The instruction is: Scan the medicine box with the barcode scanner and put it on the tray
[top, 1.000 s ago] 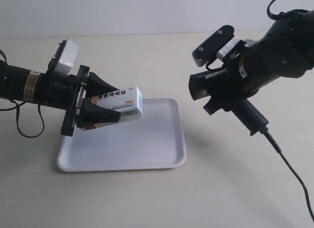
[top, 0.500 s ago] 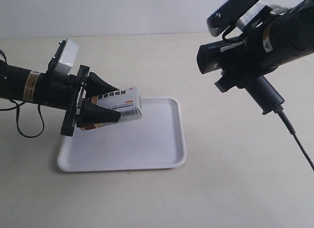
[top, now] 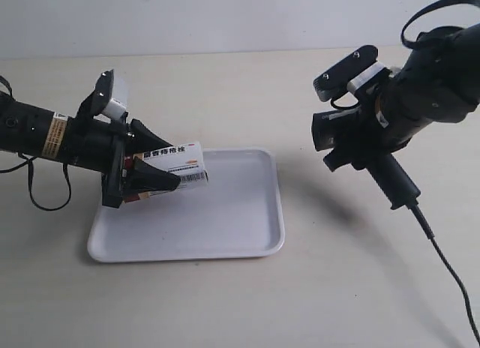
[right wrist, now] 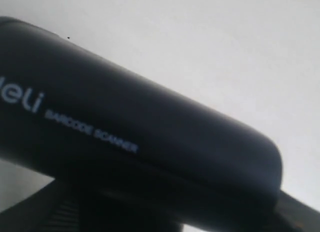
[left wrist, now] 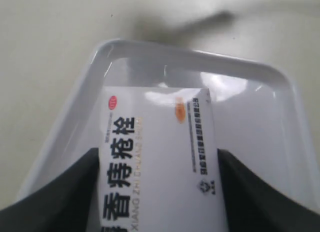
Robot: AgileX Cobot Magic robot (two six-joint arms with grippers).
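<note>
Medicine box (top: pixel 174 166) is being gripped between the two black fingers (top: pixel 154 181) of the left gripper (top: pixel 146 162), which the left wrist view shows clamped on the carton's long sides. The box is hanging just above the tray (top: pixel 247 239), over the tray's end nearer that arm, with its barcode side facing the exterior camera and its free end pointing toward the tray's middle. In the left wrist view the medicine box (left wrist: pixel 157 167) is filling the space between the fingers (left wrist: pixel 55 192), and the tray's rim (left wrist: pixel 100 57) is curving around beyond it.

Barcode scanner (top: pixel 352 149) is being carried in the air by the arm at the exterior view's right, well apart from the tray, its boxy head pointing toward the box and its handle angling down to a long black cable (top: pixel 450 277) that is trailing across the table (top: pixel 225 303). In the right wrist view the barcode scanner (right wrist: pixel 135 142) is lying close under the camera, its white lettering blurred; the right gripper's fingers are wrapping the scanner body, holding it firmly.
</note>
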